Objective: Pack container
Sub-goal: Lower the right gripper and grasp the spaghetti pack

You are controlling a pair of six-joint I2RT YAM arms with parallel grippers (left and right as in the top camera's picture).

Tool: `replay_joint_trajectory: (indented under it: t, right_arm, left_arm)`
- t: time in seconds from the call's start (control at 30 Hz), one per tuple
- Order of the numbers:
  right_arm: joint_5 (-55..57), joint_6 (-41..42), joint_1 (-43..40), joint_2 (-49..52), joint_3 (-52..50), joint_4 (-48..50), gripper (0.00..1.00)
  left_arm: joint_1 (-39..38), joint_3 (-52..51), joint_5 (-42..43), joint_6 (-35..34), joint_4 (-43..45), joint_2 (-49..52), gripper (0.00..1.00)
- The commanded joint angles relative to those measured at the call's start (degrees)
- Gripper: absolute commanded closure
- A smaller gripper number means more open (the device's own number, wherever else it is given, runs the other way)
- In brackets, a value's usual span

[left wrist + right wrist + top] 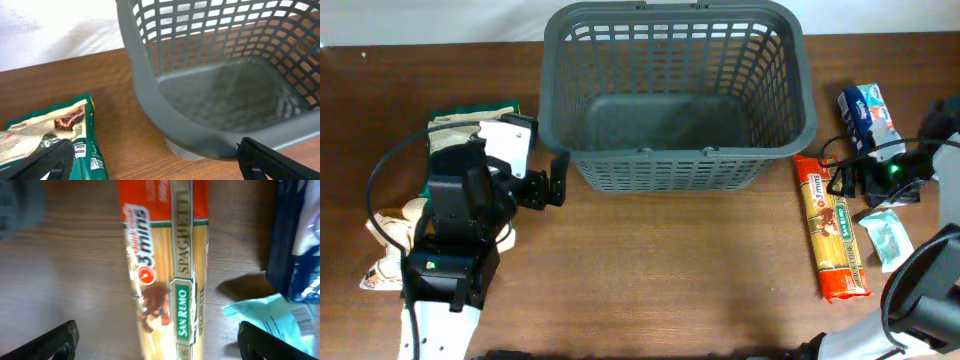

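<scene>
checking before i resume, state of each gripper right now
left gripper: open, holding nothing
right gripper: open, holding nothing, over the spaghetti pack

A brown counter (660, 270) with a fine wood grain shows in every view, its surface smooth and matte. A white backdrop (420, 20) runs along its far edge. From the left wrist it shows faint, soft creases like cloth, though whether it is cloth or wall cannot be told. The light is even and diffuse, and shadows on the wood are soft and short.
</scene>
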Motion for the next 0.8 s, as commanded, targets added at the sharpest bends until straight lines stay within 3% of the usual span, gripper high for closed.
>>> replay_joint_trajectory:
  t: [0.0,0.37,0.77]
  right_arm:
    - [2.6,-0.8,0.2,1.6,-4.6,2.6,0.01]
    - [3.1,0.8,0.2,1.7,-17.4,14.2,0.01]
    - [3.0,4.8,0.2,1.7,-23.0,21.0,0.01]
  left_arm:
    - [-0.2,0.7,-2.6,1.0,0.2,0.8,0.01]
    - [-0.2,0.7,-2.6,1.0,1.4,0.8,0.01]
    - [-0.2,0.7,-2.6,1.0,1.5,0.8,0.01]
